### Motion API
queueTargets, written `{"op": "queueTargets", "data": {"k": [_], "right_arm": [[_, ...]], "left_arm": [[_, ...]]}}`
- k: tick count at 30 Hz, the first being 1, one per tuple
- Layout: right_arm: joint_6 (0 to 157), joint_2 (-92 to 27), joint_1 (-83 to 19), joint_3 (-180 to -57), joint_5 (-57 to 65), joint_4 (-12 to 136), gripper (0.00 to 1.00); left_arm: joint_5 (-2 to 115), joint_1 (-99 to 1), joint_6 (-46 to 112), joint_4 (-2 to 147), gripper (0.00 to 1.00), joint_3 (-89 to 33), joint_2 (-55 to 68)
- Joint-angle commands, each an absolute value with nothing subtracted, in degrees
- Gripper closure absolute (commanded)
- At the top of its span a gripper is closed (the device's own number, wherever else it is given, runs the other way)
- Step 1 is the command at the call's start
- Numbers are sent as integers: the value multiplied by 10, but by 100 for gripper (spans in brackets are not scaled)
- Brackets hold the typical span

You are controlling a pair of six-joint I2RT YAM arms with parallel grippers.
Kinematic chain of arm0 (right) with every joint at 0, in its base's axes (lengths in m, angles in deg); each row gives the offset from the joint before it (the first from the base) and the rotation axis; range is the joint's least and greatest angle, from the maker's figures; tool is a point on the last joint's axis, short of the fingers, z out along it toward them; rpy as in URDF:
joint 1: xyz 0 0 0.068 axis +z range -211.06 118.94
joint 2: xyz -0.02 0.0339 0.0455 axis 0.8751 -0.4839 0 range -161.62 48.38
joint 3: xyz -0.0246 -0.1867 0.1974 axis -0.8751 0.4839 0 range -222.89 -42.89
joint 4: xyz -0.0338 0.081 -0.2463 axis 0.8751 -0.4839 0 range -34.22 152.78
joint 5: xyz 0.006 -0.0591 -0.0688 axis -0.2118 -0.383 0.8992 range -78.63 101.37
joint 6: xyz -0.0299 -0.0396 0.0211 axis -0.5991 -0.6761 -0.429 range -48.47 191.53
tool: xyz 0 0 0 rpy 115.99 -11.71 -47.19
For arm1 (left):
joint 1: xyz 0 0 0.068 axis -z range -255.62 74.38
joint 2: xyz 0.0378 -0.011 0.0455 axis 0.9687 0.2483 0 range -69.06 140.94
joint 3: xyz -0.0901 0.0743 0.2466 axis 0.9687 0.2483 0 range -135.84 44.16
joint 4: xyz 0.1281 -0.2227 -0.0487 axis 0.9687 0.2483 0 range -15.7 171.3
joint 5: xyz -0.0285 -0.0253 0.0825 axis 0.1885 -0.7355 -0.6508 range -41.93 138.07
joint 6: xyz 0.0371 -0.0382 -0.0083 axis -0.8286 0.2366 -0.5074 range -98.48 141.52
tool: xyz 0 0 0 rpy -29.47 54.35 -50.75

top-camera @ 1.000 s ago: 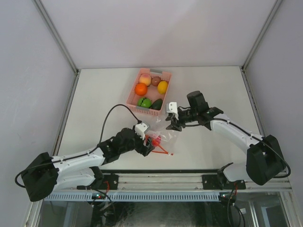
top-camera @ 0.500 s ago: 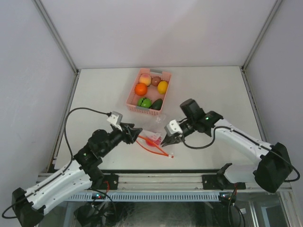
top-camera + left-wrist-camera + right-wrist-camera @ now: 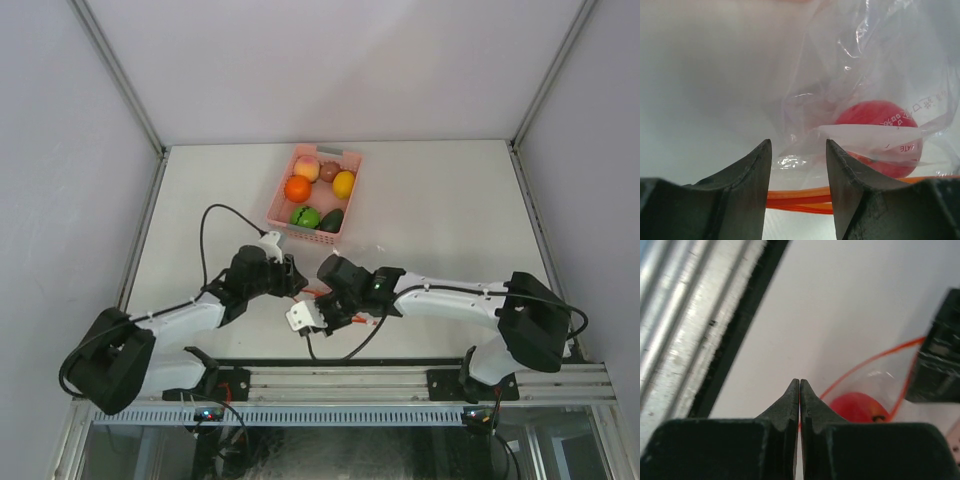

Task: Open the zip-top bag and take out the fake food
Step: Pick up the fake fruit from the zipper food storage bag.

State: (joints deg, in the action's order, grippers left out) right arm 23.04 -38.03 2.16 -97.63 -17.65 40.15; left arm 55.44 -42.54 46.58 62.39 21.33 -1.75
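Left gripper (image 3: 797,143) is sitting roughly half spread, with a clear gap between the jaws and nothing visibly clamped. It's nosing right up against the zip-top bag (image 3: 875,60). Crinkled film is showing in the gap, and the orange zipper strip (image 3: 800,199) is running across just under the fingertips. Can't tell if either finger is actually touching the plastic.

The bag is lying on the table (image 3: 450,200) near the front edge, squeezed between the two grippers and on the near side of the pink basket (image 3: 283,215). One red fruit (image 3: 865,112) is sitting inside it, close behind the zipper strip.

Right gripper (image 3: 799,383) is reaching in from the other side with its jaws pressed fully together, no gap between them. The zipper strip is curving in toward the tips and disappearing behind one finger. Can't tell whether it's pinching the bag's lip or just closing beside it. The left gripper's black body is showing just past the bag in the right wrist view.

The rest of the fake food is sitting in the basket, well clear of both grippers:
- orange (image 3: 297,189)
- peach (image 3: 307,168)
- brown piece (image 3: 329,171)
- yellow piece (image 3: 343,184)
- green piece (image 3: 305,216)
- dark green piece (image 3: 331,221)
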Motion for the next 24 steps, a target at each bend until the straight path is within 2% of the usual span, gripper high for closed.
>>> {"op": "queueTargets", "data": {"k": [1,7,11,17,24], "right_arm": [[244,-358,-13,-965,-67,410,100],[252,-280,-101,-918,-69,373,100],[278,-249,-167,-900,-87,346,95],[314,-206,-268,-878,-147,336,70],[332,-217,-330,-873,-191,321,51]], "left_arm": [[642,-429,484,536,49,181,29],[664,-385,513,481,48,182,71],[665,-337,526,465,48,144,119],[659,-308,539,440,48,115,160],[627,-304,532,431,46,139,105]]}}
